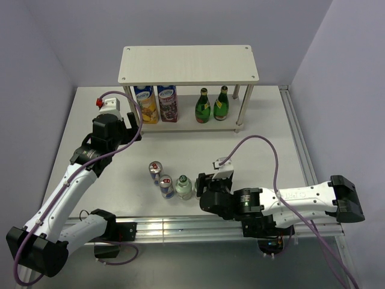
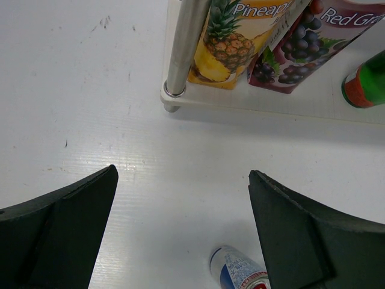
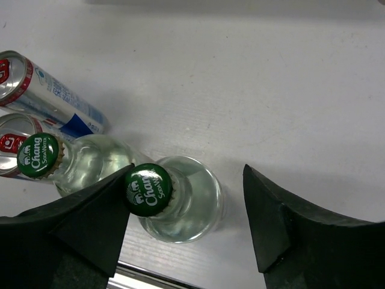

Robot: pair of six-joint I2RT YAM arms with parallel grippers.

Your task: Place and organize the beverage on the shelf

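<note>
Operator: Where is the clear bottle [image 3: 183, 205] sitting from the right claw [image 3: 187, 177]?

Spotter: It is standing upright between the claw's spread fingers [image 3: 72, 235], with its cap pointing up at the wrist lens. It is crowding one finger and leaving a gap toward the other. The claw is gripping nothing yet; its jaws are gaping around the bottle.

Operator: What is waiting beyond the crowded finger?

Spotter: The second clear bottle [image 3: 90, 162] is standing just outside it, beside the first. The two cans [image 3: 57, 99] are standing farther out on that side. I am judging the closing to be tight there.

Operator: Is the left claw [image 2: 183, 174] competing?

Spotter: No. It is hanging open well apart, by the shelf [image 1: 187, 65] leg.

Operator: What is the overhead adding?

Spotter: It is showing the shelf lying well beyond the right claw, away from the bases, with green bottles [image 1: 213, 105] standing on its lower board. There, though, the wrist is hiding the straddled bottle.
</note>
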